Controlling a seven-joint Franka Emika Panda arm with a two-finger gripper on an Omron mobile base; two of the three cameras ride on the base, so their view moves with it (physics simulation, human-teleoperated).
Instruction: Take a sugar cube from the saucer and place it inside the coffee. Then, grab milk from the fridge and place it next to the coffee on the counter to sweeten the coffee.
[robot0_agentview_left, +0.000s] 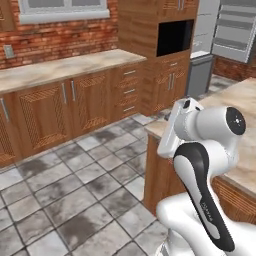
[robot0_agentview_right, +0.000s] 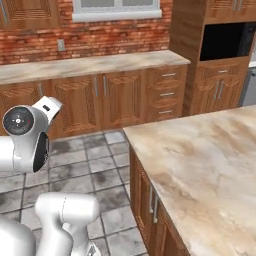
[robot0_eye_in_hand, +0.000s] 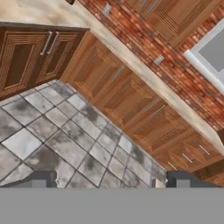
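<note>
Since no cup, saucer, sugar cube or milk shows anywhere, my judgement is the task has barely started: both halves, sugar into coffee and milk beside it, look undone. Where those things sit can't be told from these frames.

Largest first: the fridge (robot0_agentview_left: 235, 30) stands open at the far right of the left base view, grey door racks visible, too small to tell if a carton is inside. The right base view misses it but gives a broad stretch of the near desk (robot0_agentview_right: 210, 170), marble, nothing on the part seen. The left base view catches just an edge of that desk (robot0_agentview_left: 240, 100) behind the arm. Both base views share the back desk (robot0_agentview_left: 65, 67) under the brick wall and the black microwave (robot0_agentview_right: 225, 41).

Hand view: the jaws (robot0_eye_in_hand: 109, 180) are spread wide, holding nothing, tips at the bottom edge, aimed across floor tiles (robot0_eye_in_hand: 52, 131) toward wooden cabinets (robot0_eye_in_hand: 127, 98) and brick.
</note>
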